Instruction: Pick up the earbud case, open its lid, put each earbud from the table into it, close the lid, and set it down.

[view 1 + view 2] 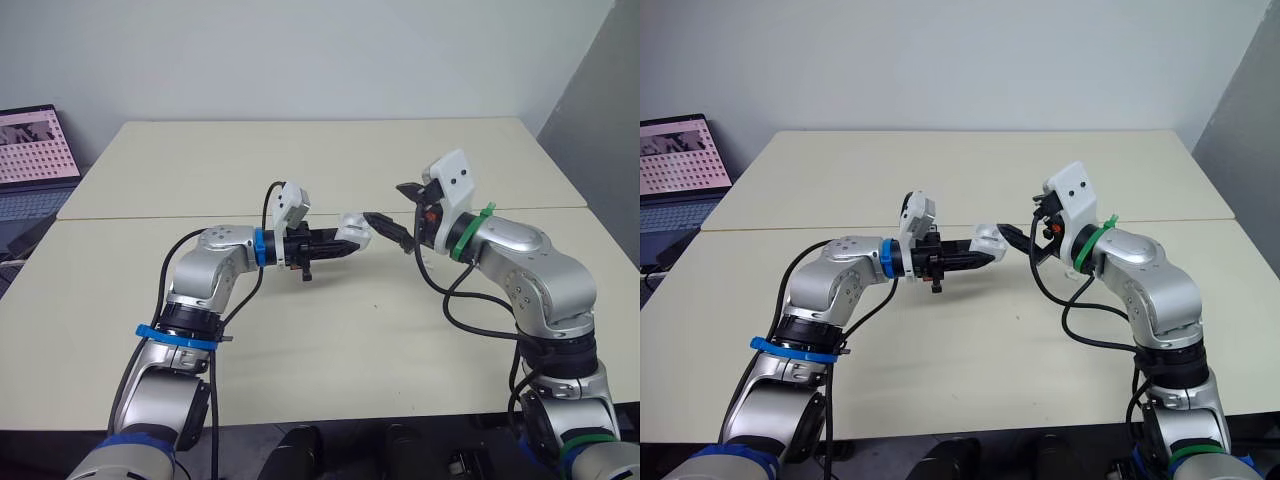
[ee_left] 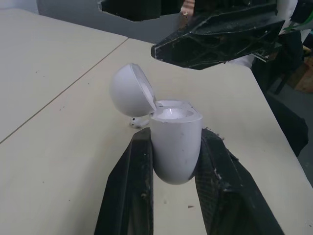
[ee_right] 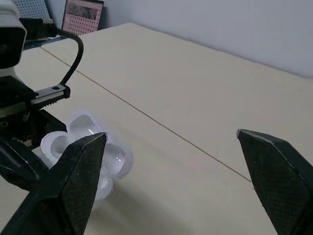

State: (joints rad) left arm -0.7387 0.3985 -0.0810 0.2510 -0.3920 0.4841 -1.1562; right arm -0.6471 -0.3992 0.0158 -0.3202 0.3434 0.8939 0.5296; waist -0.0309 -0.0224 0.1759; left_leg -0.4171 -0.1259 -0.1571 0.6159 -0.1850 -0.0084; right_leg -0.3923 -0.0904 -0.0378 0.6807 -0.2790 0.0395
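The right gripper (image 3: 171, 136) has its two black fingers spread wide and empty, with one fingertip just beside the glossy white rounded plastic earbud case (image 2: 176, 147). The left gripper (image 1: 340, 245) clamps that case above the beige table (image 1: 300, 160), with the hinged lid (image 2: 127, 90) swung open. A small white earbud (image 2: 138, 122) lies on the table below and just beyond the case, toward the right. The right arm is judged the nearer to it.
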